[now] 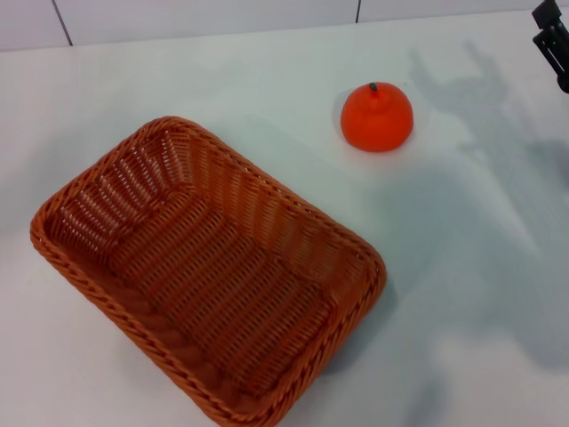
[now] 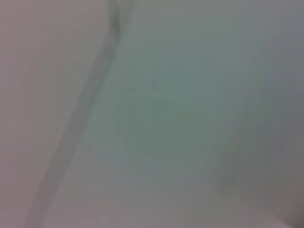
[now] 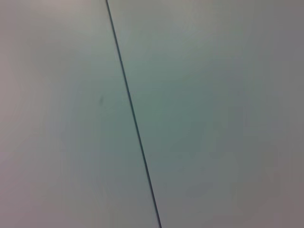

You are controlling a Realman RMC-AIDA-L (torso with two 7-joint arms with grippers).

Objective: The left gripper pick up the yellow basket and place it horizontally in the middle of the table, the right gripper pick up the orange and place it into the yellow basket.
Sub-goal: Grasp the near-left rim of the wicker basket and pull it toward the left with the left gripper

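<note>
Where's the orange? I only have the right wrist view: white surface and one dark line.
Observer: The orange sits stem up on the table, apart from the orange-brown basket, beyond its far right side.
Operator: Basket empty?
Observer: Empty, and lying diagonally, left of centre in the head view.
Operator: Right gripper near the orange?
Observer: No. The right gripper shows only at the head view's top right edge, clear of the orange.

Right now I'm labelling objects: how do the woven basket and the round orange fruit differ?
The orange-brown woven wicker basket is large, rectangular, open and empty; the small round bright orange fruit is solid and smooth, with a dark stem. The basket lies skewed; the fruit sits stem-up, apart from it. Both rest on the white table.
</note>
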